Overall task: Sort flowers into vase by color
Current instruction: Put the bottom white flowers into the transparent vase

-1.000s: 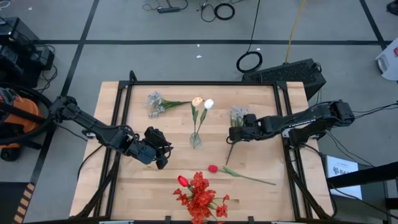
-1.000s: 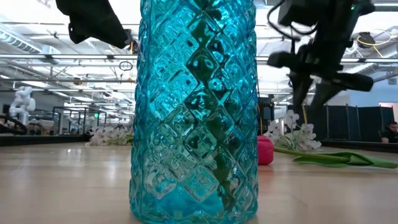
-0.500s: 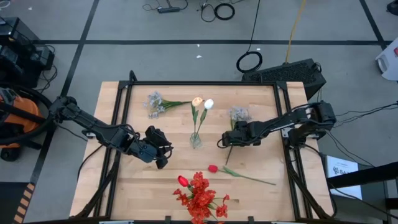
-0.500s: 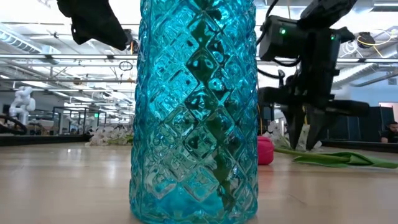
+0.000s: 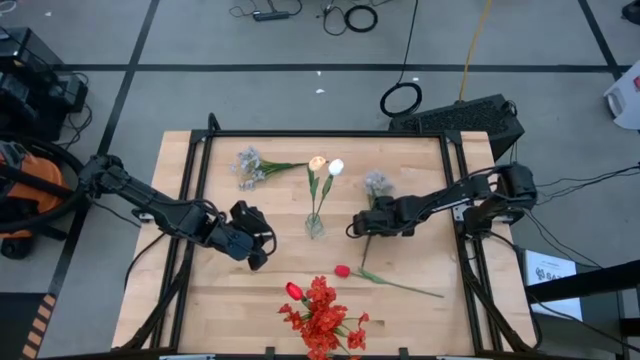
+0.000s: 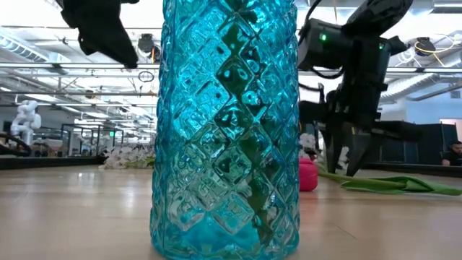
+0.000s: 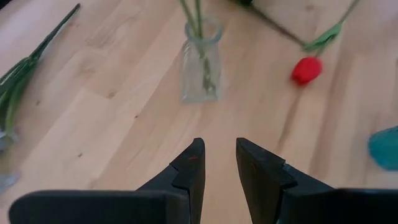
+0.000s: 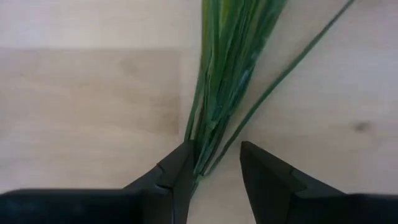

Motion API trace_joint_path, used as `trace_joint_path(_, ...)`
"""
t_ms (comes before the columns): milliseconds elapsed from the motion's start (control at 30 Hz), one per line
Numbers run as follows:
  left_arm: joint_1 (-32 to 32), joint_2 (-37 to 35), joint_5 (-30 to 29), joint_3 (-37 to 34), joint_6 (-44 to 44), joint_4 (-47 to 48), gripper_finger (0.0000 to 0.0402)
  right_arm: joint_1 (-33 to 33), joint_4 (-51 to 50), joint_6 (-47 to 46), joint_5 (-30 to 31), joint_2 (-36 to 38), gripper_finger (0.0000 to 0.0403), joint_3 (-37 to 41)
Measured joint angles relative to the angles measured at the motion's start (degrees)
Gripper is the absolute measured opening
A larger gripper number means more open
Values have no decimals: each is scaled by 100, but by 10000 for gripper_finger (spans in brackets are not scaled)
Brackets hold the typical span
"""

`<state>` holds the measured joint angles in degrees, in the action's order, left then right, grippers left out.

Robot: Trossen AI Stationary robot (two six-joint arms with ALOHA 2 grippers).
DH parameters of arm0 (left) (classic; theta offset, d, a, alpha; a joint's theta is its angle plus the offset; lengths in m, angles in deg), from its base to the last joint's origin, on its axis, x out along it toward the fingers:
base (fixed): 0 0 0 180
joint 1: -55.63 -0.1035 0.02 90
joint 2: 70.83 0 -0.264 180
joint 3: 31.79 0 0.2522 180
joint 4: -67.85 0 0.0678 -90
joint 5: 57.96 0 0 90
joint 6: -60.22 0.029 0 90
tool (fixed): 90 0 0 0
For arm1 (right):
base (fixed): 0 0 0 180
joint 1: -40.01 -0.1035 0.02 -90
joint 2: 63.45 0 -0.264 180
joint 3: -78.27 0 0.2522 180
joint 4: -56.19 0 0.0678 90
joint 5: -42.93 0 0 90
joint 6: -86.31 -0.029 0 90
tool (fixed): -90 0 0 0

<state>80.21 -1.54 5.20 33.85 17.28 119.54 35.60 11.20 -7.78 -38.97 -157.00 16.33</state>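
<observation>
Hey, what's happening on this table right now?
A two-armed robot is sorting artificial flowers. The right hand is down at the table, its open fingers straddling the green stems of a pale spray. The left hand hovers open nearby. Two tulips already stand in the clear vase.
</observation>
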Motion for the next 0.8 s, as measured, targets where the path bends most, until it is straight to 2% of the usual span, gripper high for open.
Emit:
trace_joint_path(333,-371,0,9,0,29,681,97,-3,38,-63,39,133,125,-2)
trace_joint_path(567,-799,0,8,0,290,1374,97,35,427,21,85,55,125,-6)
trace_joint_path(800,-933,-38,-3,-209,741,1308,97,185,490,33,-169,-304,125,-39)
